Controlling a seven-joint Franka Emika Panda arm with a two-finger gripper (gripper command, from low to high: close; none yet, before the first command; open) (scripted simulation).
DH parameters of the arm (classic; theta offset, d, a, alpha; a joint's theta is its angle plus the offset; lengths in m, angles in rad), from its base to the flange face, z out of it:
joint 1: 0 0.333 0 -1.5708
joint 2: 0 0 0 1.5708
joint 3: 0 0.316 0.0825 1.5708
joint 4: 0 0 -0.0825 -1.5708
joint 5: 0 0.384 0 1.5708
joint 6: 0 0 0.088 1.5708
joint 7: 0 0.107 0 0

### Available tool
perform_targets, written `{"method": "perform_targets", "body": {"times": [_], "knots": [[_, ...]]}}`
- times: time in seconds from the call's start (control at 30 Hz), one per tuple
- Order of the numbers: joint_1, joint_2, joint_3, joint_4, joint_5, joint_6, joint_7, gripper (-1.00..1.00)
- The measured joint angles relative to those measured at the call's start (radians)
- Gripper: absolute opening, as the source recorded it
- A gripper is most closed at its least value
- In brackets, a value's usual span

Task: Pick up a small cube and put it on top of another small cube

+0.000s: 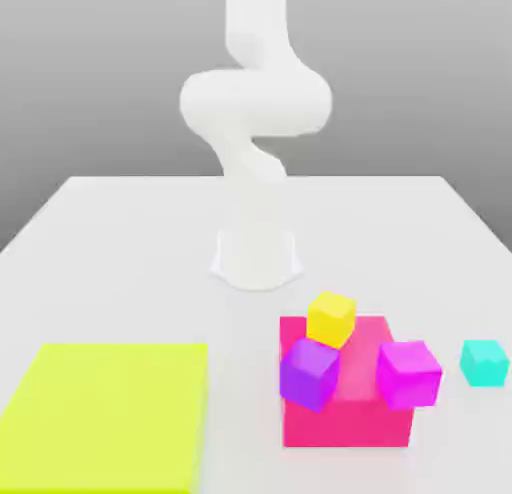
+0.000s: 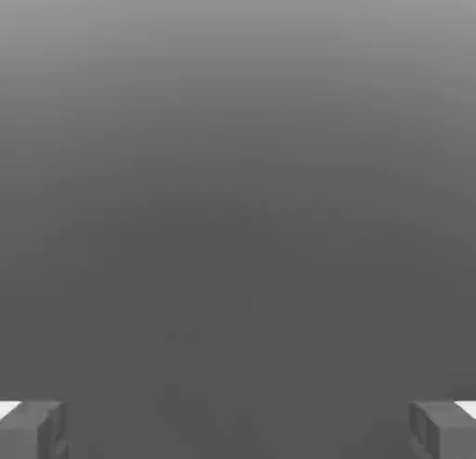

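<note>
Three small cubes cluster on a large pink block (image 1: 350,407) near the table's front. The yellow cube (image 1: 331,318) is at the block's far edge. A purple cube (image 1: 309,373) overlaps its left front corner and a magenta cube (image 1: 409,373) its right front corner; I cannot tell whether these two rest on the block or lean against it. A cyan cube (image 1: 484,363) sits alone on the table at the exterior view's right. In the hand view my gripper (image 2: 238,429) is open, its fingertips (image 2: 33,427) far apart with only grey background between them.
The white arm (image 1: 255,112) rises from its base (image 1: 256,257) at the table's middle and leaves the picture at the top. A flat yellow-green square (image 1: 105,417) lies at the front on the exterior view's left. The white table (image 1: 130,252) ends well behind the base.
</note>
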Motion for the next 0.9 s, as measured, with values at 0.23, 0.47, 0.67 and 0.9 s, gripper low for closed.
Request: {"method": "perform_targets", "body": {"times": [0.23, 0.47, 0.67, 0.9], "knots": [[0.161, 0.259, 0.058, -0.071, 0.01, 0.121, -0.195, 0.0], [0.294, 0.512, 0.143, -0.14, 0.003, 0.24, -0.373, 0.0], [0.428, 0.732, 0.221, -0.199, -0.053, 0.341, -0.49, 0.0], [0.527, 0.993, 0.208, -0.224, -0.205, 0.482, -0.501, 0.0]]}}
